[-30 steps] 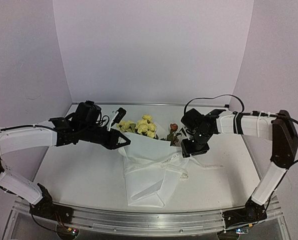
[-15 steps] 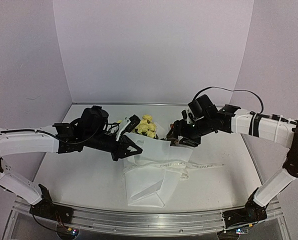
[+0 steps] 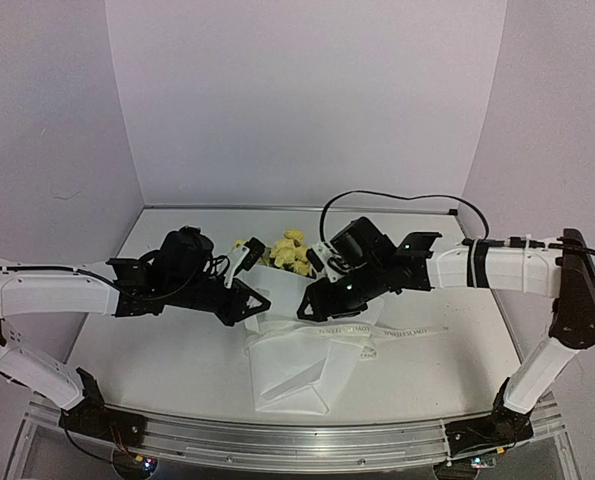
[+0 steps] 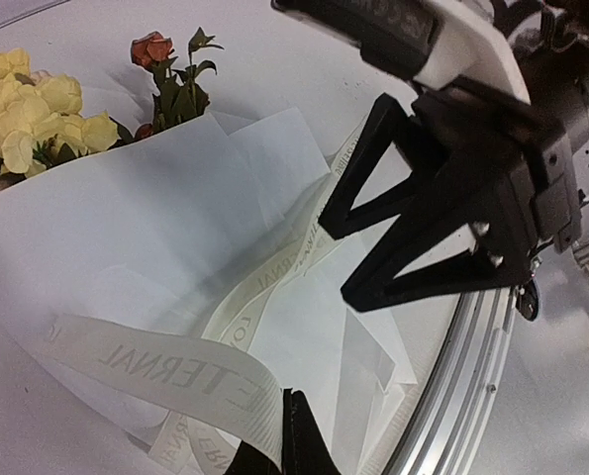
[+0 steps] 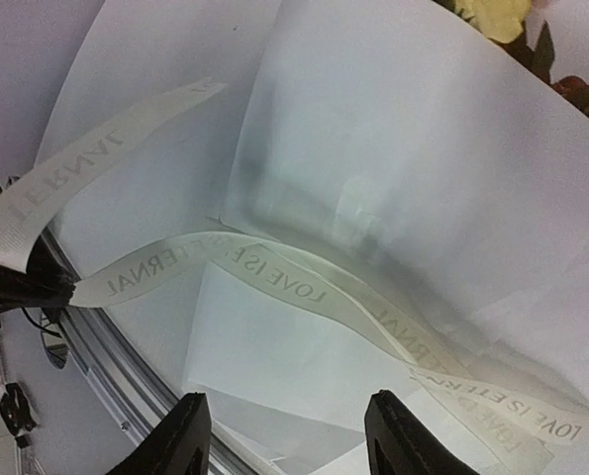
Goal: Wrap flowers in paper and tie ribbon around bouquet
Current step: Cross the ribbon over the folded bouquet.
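Observation:
The bouquet lies mid-table: pale yellow flowers (image 3: 289,252) and an orange-brown bloom (image 4: 150,47) poke out of the white paper (image 3: 295,372). The lettered cream ribbon (image 3: 409,331) runs across the paper's narrow part and trails to the right. My left gripper (image 3: 263,300) is shut on one ribbon end (image 4: 175,368), holding it up just left of the bouquet. The right gripper (image 3: 306,311) hovers open over the paper, its fingers (image 5: 183,435) spread with nothing between them. It points at the left gripper (image 5: 64,289). In the left wrist view the right gripper (image 4: 336,259) shows as two black triangular fingers.
The metal rail (image 3: 277,437) runs along the table's near edge, close below the paper's folded corner (image 5: 274,366). Purple walls close in the back and sides. A black cable (image 3: 397,197) arcs above the right arm.
The right arm has swung left across the bouquet, from its right side to just beside the left gripper. The left gripper, still shut on the ribbon, shifted slightly forward.

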